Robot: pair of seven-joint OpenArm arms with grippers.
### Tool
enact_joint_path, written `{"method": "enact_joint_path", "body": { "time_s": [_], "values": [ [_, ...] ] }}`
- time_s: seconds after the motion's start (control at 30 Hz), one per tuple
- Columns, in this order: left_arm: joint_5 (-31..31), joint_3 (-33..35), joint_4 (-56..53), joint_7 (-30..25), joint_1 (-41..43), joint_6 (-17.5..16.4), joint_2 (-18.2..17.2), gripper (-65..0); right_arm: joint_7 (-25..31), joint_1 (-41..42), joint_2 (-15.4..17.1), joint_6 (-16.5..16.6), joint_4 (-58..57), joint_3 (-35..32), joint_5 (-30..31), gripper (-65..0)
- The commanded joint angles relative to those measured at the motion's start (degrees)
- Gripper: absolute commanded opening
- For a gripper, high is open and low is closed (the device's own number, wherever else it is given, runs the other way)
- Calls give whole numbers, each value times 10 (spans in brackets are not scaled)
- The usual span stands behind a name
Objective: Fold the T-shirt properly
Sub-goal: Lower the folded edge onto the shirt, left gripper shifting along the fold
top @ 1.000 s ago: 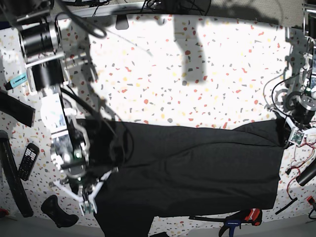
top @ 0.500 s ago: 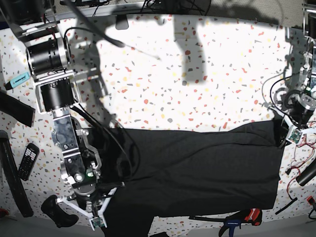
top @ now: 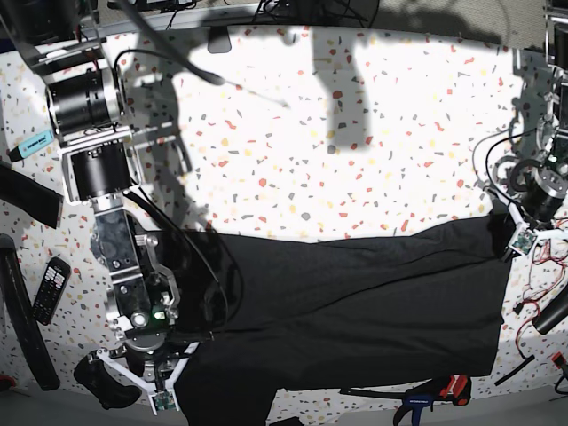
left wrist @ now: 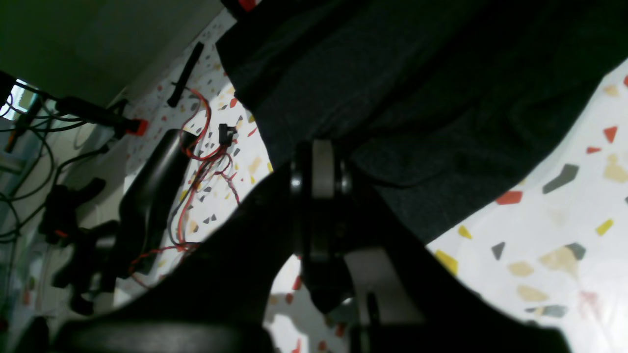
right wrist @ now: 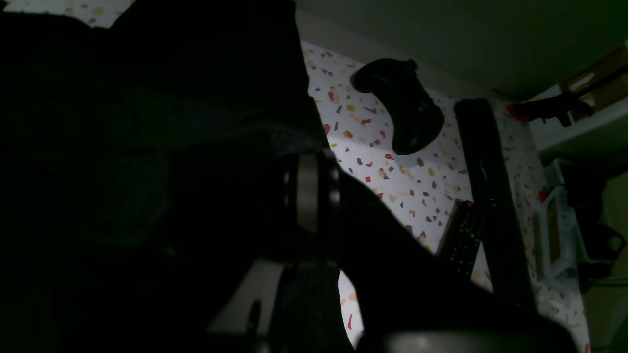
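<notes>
T-shirt [top: 355, 302] cloth, dark charcoal and plain on the side that shows, stretches as a wide band across the near half of the speckled bench [top: 293, 133], reaching from the lower left of the base view to its right edge, with one part running off the near edge at the bottom left. At the far left of that view a black TV remote [top: 50, 289] lies on the bench beside a long black strap [top: 19, 324], with a teal marker [top: 32, 144] farther back, and a black game controller [top: 105, 377] sits near the front edge. Just right of the controller the right hand [top: 164, 401] is holding up the shirt's left end; its fingers [right wrist: 306, 196] are pressed together, and in the right wrist view the cloth bunches dark against them, so it is pinching the T-shirt there. The middle of the shirt lies fairly flat with long shallow creases. Below its near edge a black and red clamp [top: 435, 390] stands at the front of the bench. At the right end the left hand [top: 517, 238] holds up the shirt's upper right corner, its fingers [left wrist: 321, 169] closed tight on the cloth edge in the left wrist view. Red wires [left wrist: 206, 152] trail on the bench beside that corner.
</notes>
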Motion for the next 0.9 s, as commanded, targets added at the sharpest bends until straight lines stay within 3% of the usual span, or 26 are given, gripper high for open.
{"method": "enact_joint_path", "body": {
  "time_s": [0.0, 0.3, 0.47, 0.7, 0.87],
  "values": [
    [-7, -4, 7, -14, -13, 7, -11, -650, 15, 22, 3, -9, 10, 4, -8, -650],
    [-7, -4, 7, 3, -45, 6, -11, -650, 14, 22, 3, -9, 10, 4, -6, -650],
    [-7, 0, 7, 3, -52, -35, -12, -650, 14, 22, 3, -9, 10, 4, -6, -650],
    [-7, 63, 2, 5, -66, -34, -12, -650, 15, 16, 2, -9, 9, 4, -6, -650],
    [-7, 118, -71, 6, -120, -30, -10, -650, 17, 13, 2, -9, -6, 4, -5, -650]
  ]
}}
